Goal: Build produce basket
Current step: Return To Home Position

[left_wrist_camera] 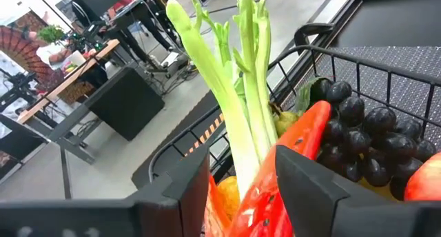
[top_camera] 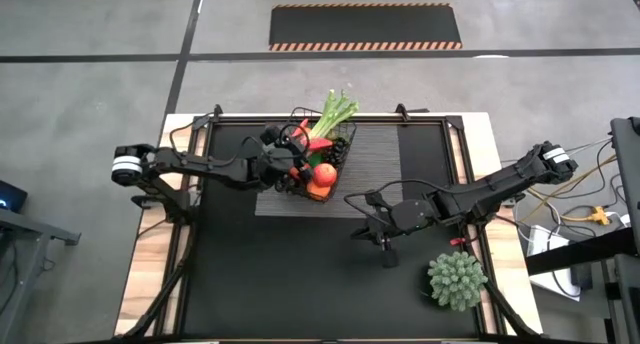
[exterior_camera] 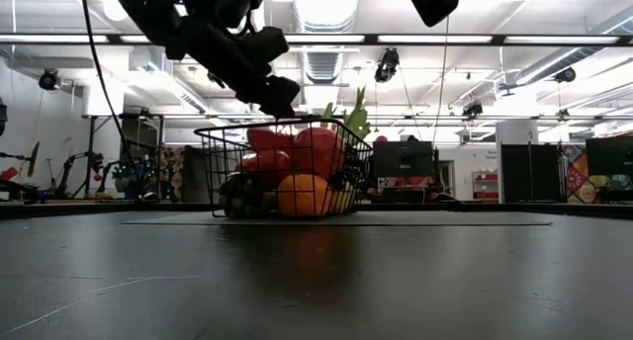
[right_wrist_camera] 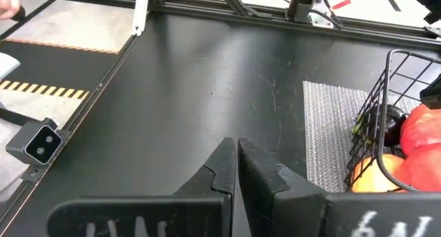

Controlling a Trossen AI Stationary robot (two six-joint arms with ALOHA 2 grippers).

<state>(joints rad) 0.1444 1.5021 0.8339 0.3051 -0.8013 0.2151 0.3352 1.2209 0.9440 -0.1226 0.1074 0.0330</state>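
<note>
well, the black wire basket [exterior_camera: 210, 162] brims with celery [left_wrist_camera: 227, 106], grapes [left_wrist_camera: 365, 140], orange [exterior_camera: 304, 195].

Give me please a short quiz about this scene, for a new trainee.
1. True or false: the jaws of the right arm are shut.
2. Which item stands tallest out of the basket? A) celery B) orange C) grapes
3. Complete: the basket rests on the grey ribbed ___.
Key: 1 true; 2 A; 3 mat.
</note>
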